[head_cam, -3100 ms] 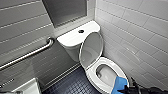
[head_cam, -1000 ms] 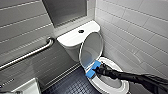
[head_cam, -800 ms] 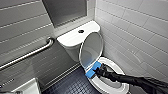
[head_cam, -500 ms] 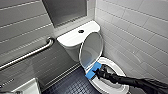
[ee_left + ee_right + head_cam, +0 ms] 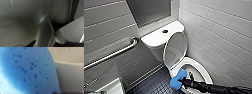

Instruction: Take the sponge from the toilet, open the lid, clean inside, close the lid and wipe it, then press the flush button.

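The white toilet point(image 5: 159, 38) stands in the corner with its lid point(image 5: 175, 50) raised against the tank. On the tank top sits the dark flush button point(image 5: 165, 31). My right gripper point(image 5: 185, 81) comes in from the lower right and is shut on the bright blue sponge point(image 5: 178, 78), which presses against the left side of the bowl rim point(image 5: 201, 68). In the right wrist view the sponge point(image 5: 28, 70) looms large beside the white ceramic of the bowl point(image 5: 70, 74).
A steel grab bar point(image 5: 111, 56) runs along the grey tiled wall on the left. Dark blue floor tiles point(image 5: 156, 83) lie beside the bowl. A white fixture corner point(image 5: 111, 88) sits at the lower left. White wall tiles point(image 5: 224, 35) close in on the right.
The sponge in my right gripper has slid a little along the bowl's left rim toward the front. The lid stays raised.
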